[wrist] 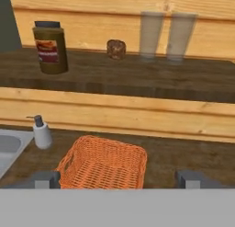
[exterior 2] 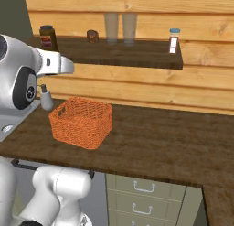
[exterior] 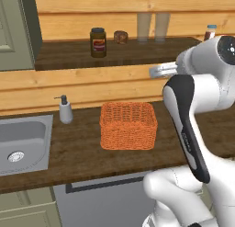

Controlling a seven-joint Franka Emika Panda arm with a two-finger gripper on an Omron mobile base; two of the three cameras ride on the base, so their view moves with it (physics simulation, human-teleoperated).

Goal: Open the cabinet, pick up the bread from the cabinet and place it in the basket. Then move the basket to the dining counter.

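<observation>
The bread (wrist: 116, 49) is sitting on the open cabinet shelf (wrist: 137, 76), towards its far wall, between the dark jar (wrist: 50, 47) on the left and two pale glasses (wrist: 158, 36) on the right, apart from both. The basket (exterior: 129, 125) is waiting empty on the table (exterior: 82, 148) below, just right of the soap dispenser (exterior: 65, 109) and the sink (exterior: 23, 141).

The pincer (wrist: 117, 179) is hanging above the basket with its jaws spread wide and holding nothing.

The bread is looking light, small and soft, so a firm squeeze would probably dent it; its round sides might also roll out of a shallow hold. Taking it across its widest middle, with the tips reaching low on both sides, seems the safest hold. The glasses are standing near enough that a reach from the right would be risking a knock.
</observation>
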